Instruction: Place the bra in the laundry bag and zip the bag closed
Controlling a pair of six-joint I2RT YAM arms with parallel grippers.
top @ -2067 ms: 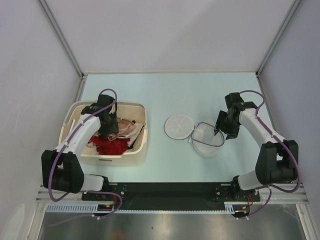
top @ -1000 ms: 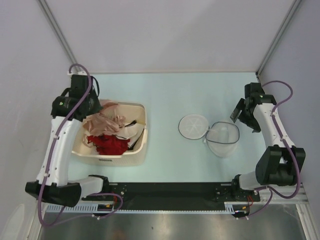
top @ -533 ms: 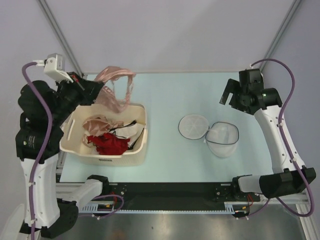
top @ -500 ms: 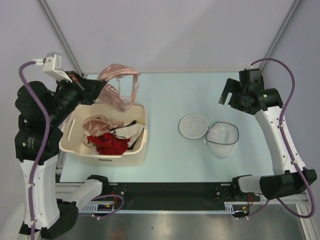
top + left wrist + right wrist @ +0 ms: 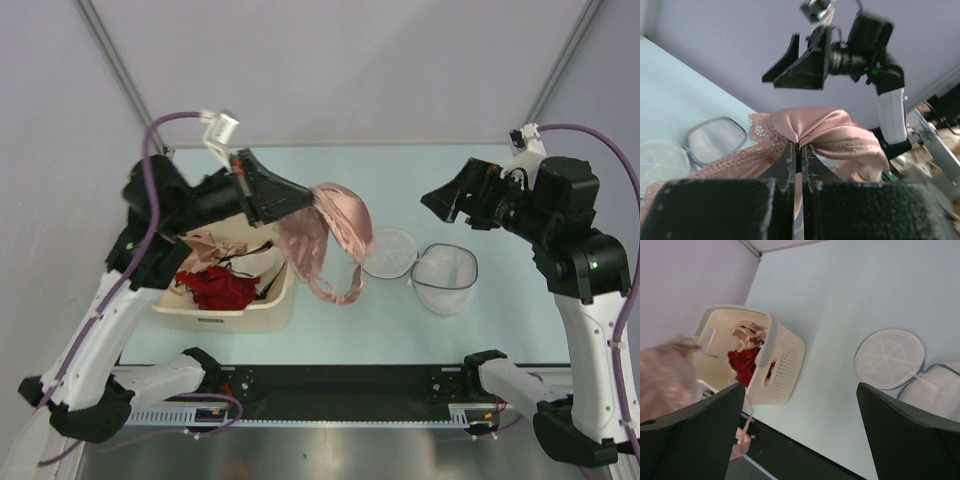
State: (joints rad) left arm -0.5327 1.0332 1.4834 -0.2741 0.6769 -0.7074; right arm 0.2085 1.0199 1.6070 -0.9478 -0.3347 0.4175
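**Bra held in the air between basket and bag**

The bra, salmon-pink and shiny, with a lace edge and thin straps, hangs above the table, clear of the surface. One strap loops down below the cups. The left gripper is pinched tight on the fabric: in the left wrist view its two fingers meet on a gathered fold between the cups.

Seen from overhead, the laundry bag lies at 3 to 4 o'clock from the bra. It is unzipped, its two round white mesh halves spread side by side. The dark-rimmed half is on the far side from the bra, and the flat half is partly overlapped by the hanging cup.

At 8 o'clock stands a cream perforated basket holding a red garment and other pale pieces.

At 2 o'clock the right gripper is raised above the table with its jaws spread wide and nothing between them.

The table is pale blue-green, enclosed by plain grey walls with metal corner posts.
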